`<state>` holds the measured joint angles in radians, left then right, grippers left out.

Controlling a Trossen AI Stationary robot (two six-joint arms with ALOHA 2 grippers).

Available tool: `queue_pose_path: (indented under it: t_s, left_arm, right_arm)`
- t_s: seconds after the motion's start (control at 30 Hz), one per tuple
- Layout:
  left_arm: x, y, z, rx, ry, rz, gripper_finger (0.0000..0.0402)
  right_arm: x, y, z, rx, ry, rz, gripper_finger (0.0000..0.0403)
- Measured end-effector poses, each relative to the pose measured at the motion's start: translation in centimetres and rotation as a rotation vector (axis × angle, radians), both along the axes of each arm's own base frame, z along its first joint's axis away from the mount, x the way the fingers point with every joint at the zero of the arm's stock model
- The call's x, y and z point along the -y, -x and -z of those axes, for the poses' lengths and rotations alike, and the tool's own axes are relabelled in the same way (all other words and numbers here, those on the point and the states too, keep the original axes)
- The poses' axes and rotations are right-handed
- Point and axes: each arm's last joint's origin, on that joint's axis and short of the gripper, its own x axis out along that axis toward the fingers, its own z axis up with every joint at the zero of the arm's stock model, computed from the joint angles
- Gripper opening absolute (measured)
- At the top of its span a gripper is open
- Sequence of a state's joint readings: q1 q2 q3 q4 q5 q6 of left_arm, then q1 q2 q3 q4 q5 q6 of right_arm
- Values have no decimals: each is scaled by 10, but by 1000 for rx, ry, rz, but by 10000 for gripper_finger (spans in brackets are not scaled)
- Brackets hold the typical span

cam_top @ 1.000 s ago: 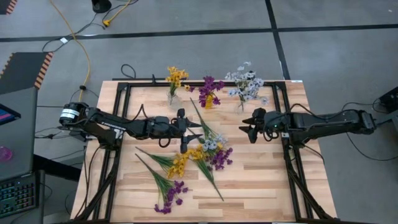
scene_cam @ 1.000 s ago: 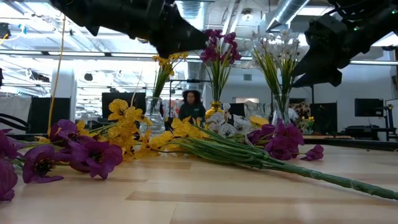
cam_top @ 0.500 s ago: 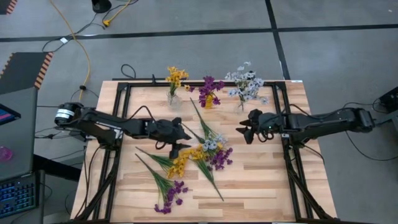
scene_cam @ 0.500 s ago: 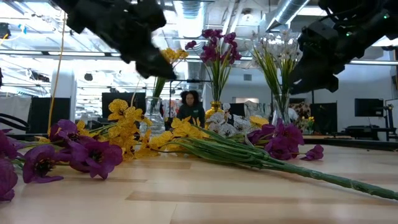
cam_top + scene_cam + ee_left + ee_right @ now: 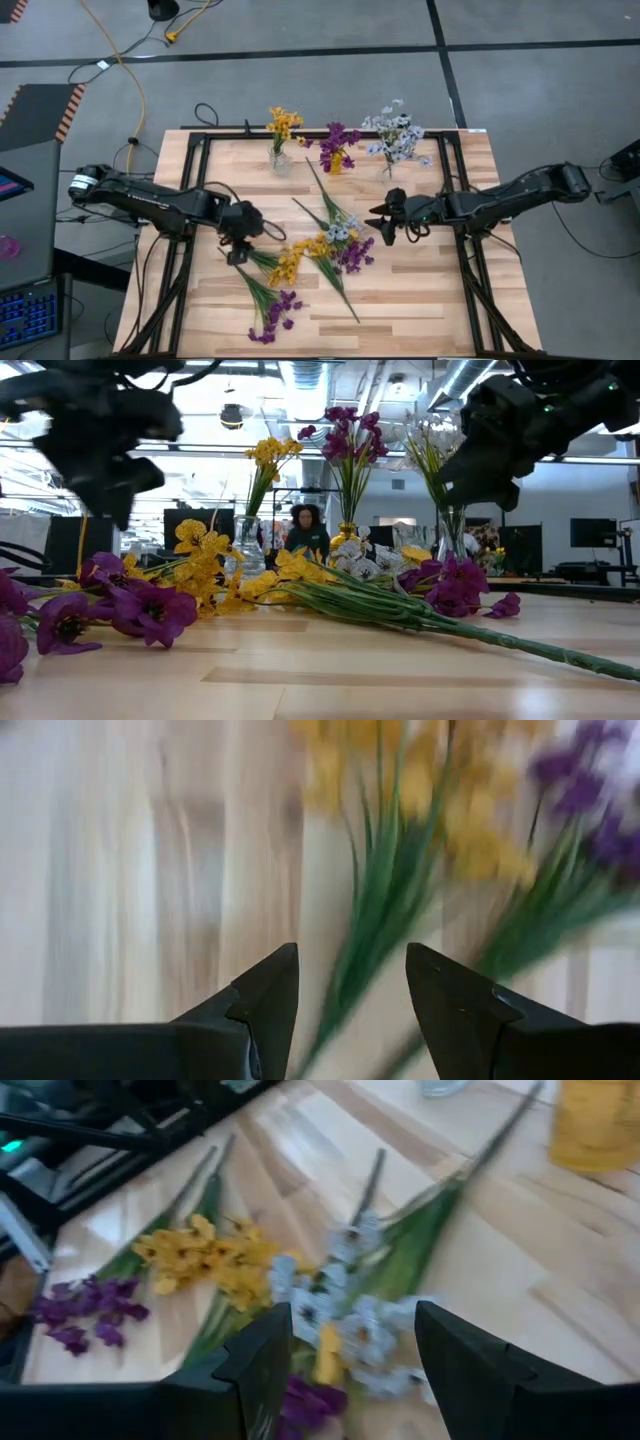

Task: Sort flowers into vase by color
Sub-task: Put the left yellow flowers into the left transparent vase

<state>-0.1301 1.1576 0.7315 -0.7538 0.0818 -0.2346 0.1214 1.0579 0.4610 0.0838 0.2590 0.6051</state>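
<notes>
**Inspector A:** Wooden table top is carrying a loose heap of flowers at its middle: yellow, purple and pale bluish-white sprigs are lying crossed over one another, green stems fanning outward. A purple sprig is lying nearer the front edge, apart from the heap.

**Inspector B:** And along the far edge?

**Inspector A:** Three vases are standing in a row there. A clear vase is holding yellow blossoms, a yellow vase is holding purple ones, and a second clear vase is holding the pale ones.

**Inspector B:** Left arm?

**Inspector A:** Left gripper is hanging over the stems at the heap's left side. Its wrist view is showing both fingers spread apart, a green stem lying on the wood between them, nothing gripped.

**Inspector B:** Right arm?

**Inspector A:** Right gripper is reaching in from the right, just beside the heap. Its fingers are standing parted and empty, with pale and yellow blossoms showing in the gap beyond.

**Inspector B:** Obstructions?

**Inspector A:** A black metal frame is running around the table, and the tangled stems are overlapping, so single sprigs are partly covered. In the low view a person is sitting behind the vases.
</notes>
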Motion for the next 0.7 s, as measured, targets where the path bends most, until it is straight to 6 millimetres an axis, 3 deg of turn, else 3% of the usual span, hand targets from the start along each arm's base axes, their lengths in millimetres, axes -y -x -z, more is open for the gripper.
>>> queue_pose_path:
  t_s: [0.17, 0.47, 0.7]
  left_arm:
    - [9, 7, 4, -66, -70, 46, 173]
    - [19, 8, 3, -46, -92, 89, 173]
    - [25, 3, 3, 29, -105, 91, 173]
  right_arm:
    - [-13, -15, 7, 54, -7, -47, 240]
    - [-37, -37, 19, 170, -31, -126, 240]
    - [-51, -50, 24, 167, -30, -162, 240]
